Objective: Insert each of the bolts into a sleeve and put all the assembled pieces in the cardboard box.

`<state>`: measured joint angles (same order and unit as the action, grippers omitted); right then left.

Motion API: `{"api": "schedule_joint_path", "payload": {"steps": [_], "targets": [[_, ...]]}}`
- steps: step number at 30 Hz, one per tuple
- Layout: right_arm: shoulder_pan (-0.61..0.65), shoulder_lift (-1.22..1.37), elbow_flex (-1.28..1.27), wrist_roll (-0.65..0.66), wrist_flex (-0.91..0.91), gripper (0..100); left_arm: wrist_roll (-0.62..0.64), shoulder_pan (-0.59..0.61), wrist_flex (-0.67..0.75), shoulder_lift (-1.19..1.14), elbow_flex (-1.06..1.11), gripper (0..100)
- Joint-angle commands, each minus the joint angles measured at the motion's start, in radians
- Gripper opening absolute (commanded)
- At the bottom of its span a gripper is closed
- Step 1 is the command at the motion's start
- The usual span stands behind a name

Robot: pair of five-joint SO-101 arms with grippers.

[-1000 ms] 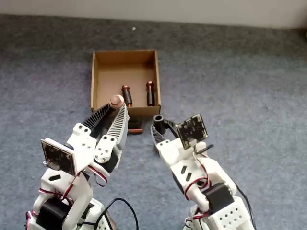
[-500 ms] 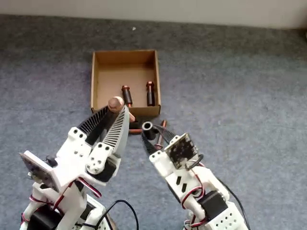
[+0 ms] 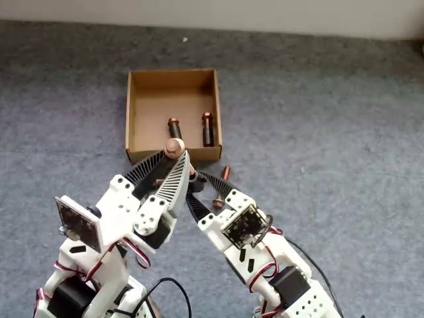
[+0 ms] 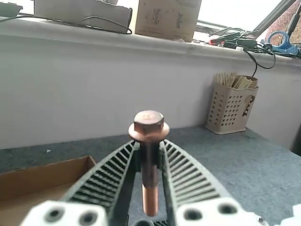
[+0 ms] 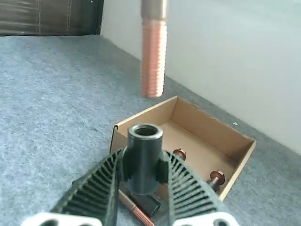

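My left gripper (image 3: 173, 161) is shut on a copper bolt (image 3: 174, 147), held upright with its hex head (image 4: 149, 125) up, just in front of the cardboard box (image 3: 135, 85). My right gripper (image 3: 194, 183) is shut on a black sleeve (image 5: 143, 157), open end up. In the right wrist view the bolt's threaded tip (image 5: 154, 56) hangs a short way above the sleeve's bore, not touching it. Two assembled pieces (image 3: 175, 129) (image 3: 207, 129) lie in the box. The left gripper's fingers (image 3: 171, 184) hide part of the sleeve in the high view.
Loose copper bolts (image 3: 225, 173) (image 3: 217, 201) lie on the grey carpet by the box's near right corner. Another bolt (image 5: 136, 213) and a black sleeve (image 5: 150, 204) lie under the right gripper. A perforated basket (image 4: 231, 110) stands far off by the wall.
My left gripper has carried the bolt a little to the right. My right gripper has moved the sleeve left and back from the box, bringing it under the bolt.
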<state>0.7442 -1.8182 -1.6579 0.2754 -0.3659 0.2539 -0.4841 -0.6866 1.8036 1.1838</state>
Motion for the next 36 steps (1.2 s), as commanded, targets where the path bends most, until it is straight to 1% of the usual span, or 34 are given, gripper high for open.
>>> {"api": "schedule_joint_path", "payload": {"steps": [1, 11, 16, 20, 27, 30, 32, 36], "targets": [[0.005, -0.021, 0.013, 0.012, 0.033, 0.5, 0.009, -0.008, 0.025, 0.010, 0.010, 1], [0.004, -0.021, 0.042, 0.012, 0.033, 0.5, 0.006, -0.005, 0.025, 0.010, 0.074, 1], [0.004, -0.021, 0.058, 0.012, 0.030, 0.5, -0.011, 0.068, 0.029, 0.010, 0.102, 1], [0.002, -0.021, 0.058, 0.012, 0.030, 0.5, -0.009, 0.071, 0.025, 0.010, 0.104, 1], [-0.058, -0.021, 0.059, 0.008, 0.035, 0.5, -0.011, 0.007, 0.025, 0.010, 0.154, 1], [-0.076, -0.021, 0.059, 0.008, 0.074, 0.5, -0.014, -0.022, 0.025, 0.008, 0.168, 1], [-0.101, -0.021, 0.059, 0.003, 0.099, 0.5, -0.048, -0.033, 0.025, 0.007, 0.170, 1], [-0.157, -0.021, 0.059, -0.104, 0.157, 0.5, -0.071, -0.039, 0.028, 0.008, 0.189, 1]]}}
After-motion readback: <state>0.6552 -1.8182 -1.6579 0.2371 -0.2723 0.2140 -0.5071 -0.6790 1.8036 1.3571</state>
